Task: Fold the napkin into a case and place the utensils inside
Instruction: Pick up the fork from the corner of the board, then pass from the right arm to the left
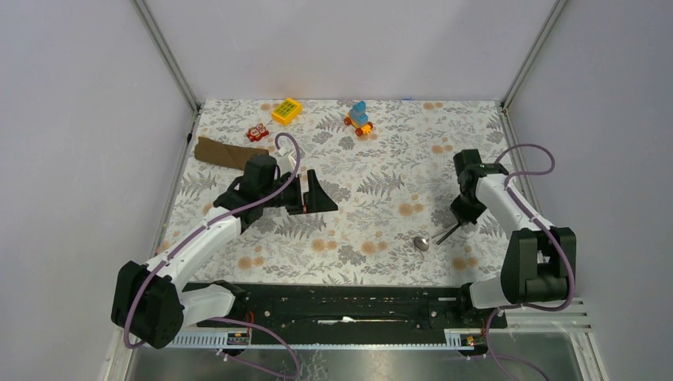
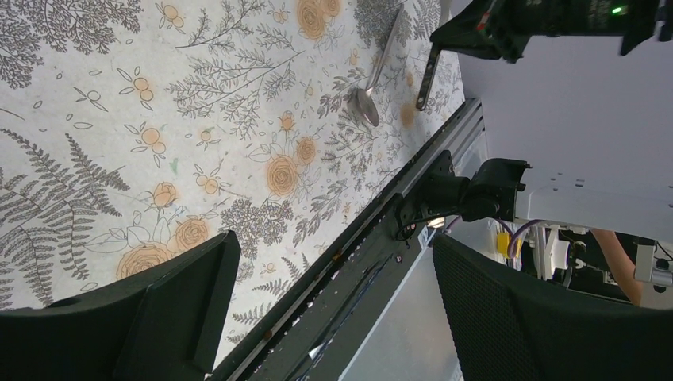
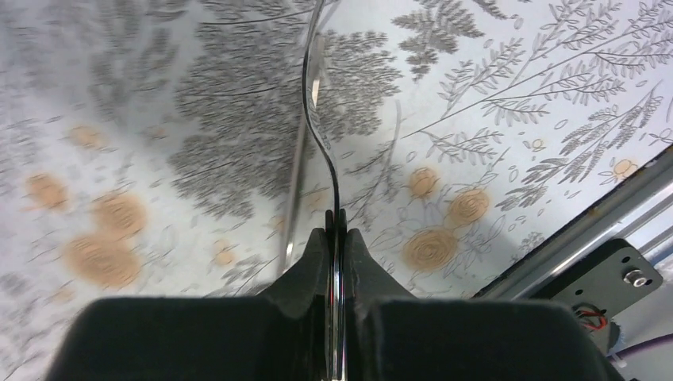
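The brown napkin lies folded as a narrow case (image 1: 220, 152) at the far left of the tablecloth. My left gripper (image 1: 315, 195) (image 2: 333, 246) is open and empty, hovering to the right of the case. My right gripper (image 1: 465, 211) (image 3: 337, 230) is shut on the thin dark stick-like utensil (image 1: 448, 232) (image 3: 319, 119), which sticks out toward the cloth. The silver spoon (image 1: 423, 243) (image 2: 367, 101) lies on the cloth just beside the stick's tip. In the right wrist view its handle (image 3: 298, 178) shows blurred to the left of the stick. The left wrist view shows the stick (image 2: 428, 79) hanging from the right gripper.
A yellow block (image 1: 286, 110), a small red toy (image 1: 256, 133) and a blue-and-orange toy (image 1: 359, 117) stand at the back of the floral tablecloth (image 1: 381, 182). The black base rail (image 1: 349, 305) runs along the near edge.
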### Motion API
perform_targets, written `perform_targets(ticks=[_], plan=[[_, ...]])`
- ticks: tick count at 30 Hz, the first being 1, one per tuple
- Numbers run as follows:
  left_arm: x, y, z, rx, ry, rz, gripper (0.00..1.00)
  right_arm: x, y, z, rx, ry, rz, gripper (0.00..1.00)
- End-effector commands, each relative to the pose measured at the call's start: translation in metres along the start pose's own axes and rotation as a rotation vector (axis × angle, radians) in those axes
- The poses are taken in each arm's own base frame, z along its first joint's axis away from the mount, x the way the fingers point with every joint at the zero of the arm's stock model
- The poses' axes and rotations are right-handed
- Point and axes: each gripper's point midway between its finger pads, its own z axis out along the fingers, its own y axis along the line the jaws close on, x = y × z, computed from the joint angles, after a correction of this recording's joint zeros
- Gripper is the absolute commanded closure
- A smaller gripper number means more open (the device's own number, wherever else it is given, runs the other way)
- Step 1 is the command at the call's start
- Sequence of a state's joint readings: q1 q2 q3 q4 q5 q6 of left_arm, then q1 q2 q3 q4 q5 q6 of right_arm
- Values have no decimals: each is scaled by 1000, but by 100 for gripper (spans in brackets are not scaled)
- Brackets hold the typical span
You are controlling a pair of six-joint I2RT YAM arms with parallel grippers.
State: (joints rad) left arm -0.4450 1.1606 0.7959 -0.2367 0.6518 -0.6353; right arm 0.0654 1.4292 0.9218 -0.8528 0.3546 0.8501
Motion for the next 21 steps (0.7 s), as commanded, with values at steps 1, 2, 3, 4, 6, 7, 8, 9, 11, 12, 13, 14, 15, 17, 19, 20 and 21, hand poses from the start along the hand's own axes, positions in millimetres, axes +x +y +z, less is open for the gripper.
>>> perform_targets(ticks=[1, 2, 3, 4, 6, 7, 8, 9, 11, 12, 13, 14, 15, 17, 19, 20, 21], plan=[[-18, -13, 5, 55, -45, 49, 3, 8, 5, -40, -81, 84, -16, 100], [-17, -16, 8, 84, -37, 43, 3, 12, 16, -48, -148, 99, 10, 100], [-14, -20, 11, 120, -27, 42, 2, 17, 28, -57, -225, 122, 33, 100], [-11, -25, 15, 149, -19, 45, 2, 24, 42, -66, -305, 145, 57, 100], [-4, -39, 28, 175, -24, 112, 2, 34, 65, -81, -406, 172, 91, 100], [0, -44, 36, 156, -38, 164, 2, 43, 76, -91, -449, 201, 91, 100], [2, -49, 43, 123, -67, 220, 2, 49, 86, -98, -477, 228, 86, 100], [4, -54, 50, 94, -101, 283, 3, 58, 94, -103, -488, 266, 79, 100], [9, -62, 62, 39, -174, 416, 4, 75, 111, -112, -520, 335, 60, 100], [13, -66, 68, 30, -198, 478, 5, 83, 119, -116, -533, 362, 50, 100], [15, -72, 73, 41, -237, 536, 7, 91, 126, -120, -550, 388, 43, 100], [18, -77, 77, 67, -275, 597, 8, 99, 132, -124, -573, 422, 40, 100], [23, -81, 79, 101, -306, 645, 9, 107, 136, -127, -586, 457, 44, 100], [32, -87, 80, 160, -353, 715, 11, 116, 142, -134, -618, 507, 62, 100], [39, -87, 81, 174, -379, 788, 12, 120, 145, -140, -634, 525, 68, 100], [43, -86, 83, 168, -382, 829, 12, 121, 146, -143, -641, 532, 69, 100], [44, -83, 85, 141, -390, 877, 13, 122, 146, -146, -646, 545, 78, 100]])
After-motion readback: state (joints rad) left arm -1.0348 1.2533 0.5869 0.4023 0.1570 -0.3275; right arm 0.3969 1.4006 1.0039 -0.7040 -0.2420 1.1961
